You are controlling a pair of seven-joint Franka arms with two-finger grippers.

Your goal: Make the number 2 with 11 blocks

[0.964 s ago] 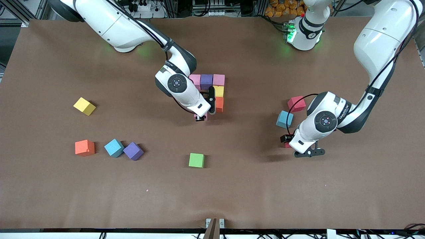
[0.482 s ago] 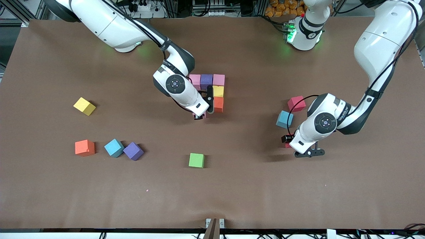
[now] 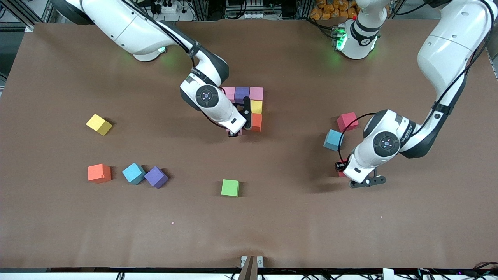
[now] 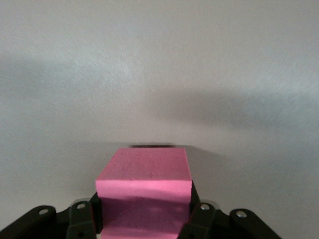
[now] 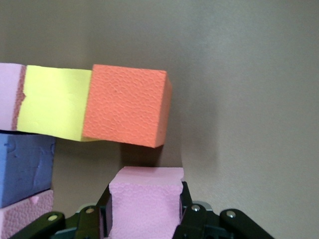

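Part of the number 2 lies mid-table: pink (image 3: 228, 93), purple (image 3: 242, 93) and pink (image 3: 256, 93) blocks in a row, with yellow (image 3: 256, 106) and orange (image 3: 256, 121) nearer the camera. My right gripper (image 3: 234, 133) is shut on a pink block (image 5: 144, 199) beside the orange block (image 5: 127, 104), with a small gap between them. Toward the left arm's end, my left gripper (image 3: 342, 170) is shut on a red block (image 4: 144, 174), fingers against both its sides. A light blue block (image 3: 334, 140) and a red one (image 3: 347, 121) lie just farther from the camera.
Loose blocks lie toward the right arm's end: yellow (image 3: 99, 124), orange (image 3: 99, 173), light blue (image 3: 134, 173) and purple (image 3: 156, 177), the last two touching. A green cube (image 3: 230, 188) sits alone nearer the camera than the number.
My left gripper's fingers have closed on the red block and shifted slightly toward the left arm's end. The right gripper has carried its pink block a little closer to the orange block.
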